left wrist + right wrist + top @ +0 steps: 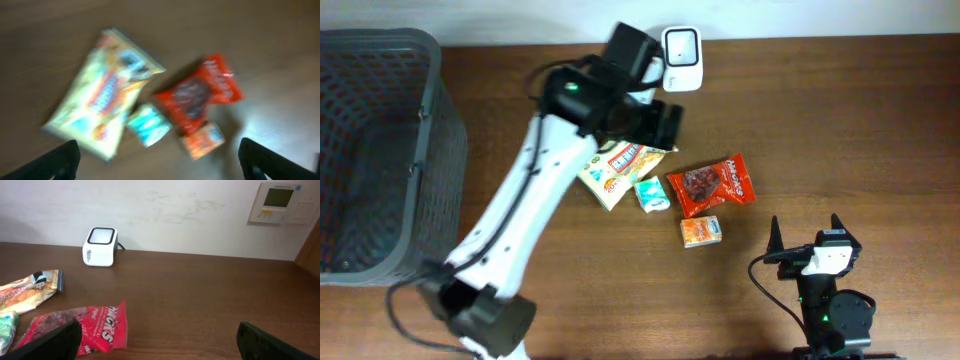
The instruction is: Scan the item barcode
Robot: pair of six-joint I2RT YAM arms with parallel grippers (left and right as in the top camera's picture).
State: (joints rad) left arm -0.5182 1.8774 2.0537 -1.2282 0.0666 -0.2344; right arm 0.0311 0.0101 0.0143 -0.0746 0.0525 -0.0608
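Looking down at the left gripper hanging over the snack pile, jaws spread wide, nothing in them. Same story from the left wrist view: dark fingers poking in at the two bottom corners, with only wood and snacks past the gap. Pretty blurry there, fair warning.

Found the yellow snack bag lying flat on the table, its top end tucked under the gripper in the overhead shot. In the wrist view it sits up and left of the gap, clear of both fingers.

Bunched right beside it: a small teal packet, a red bag and an orange box.

Spotted the white scanner at the back edge by the wall, just beyond the left gripper.

Over at the near edge, the right gripper is wide open too and empty, well apart from the yellow bag. Also got a grey basket on the far left.
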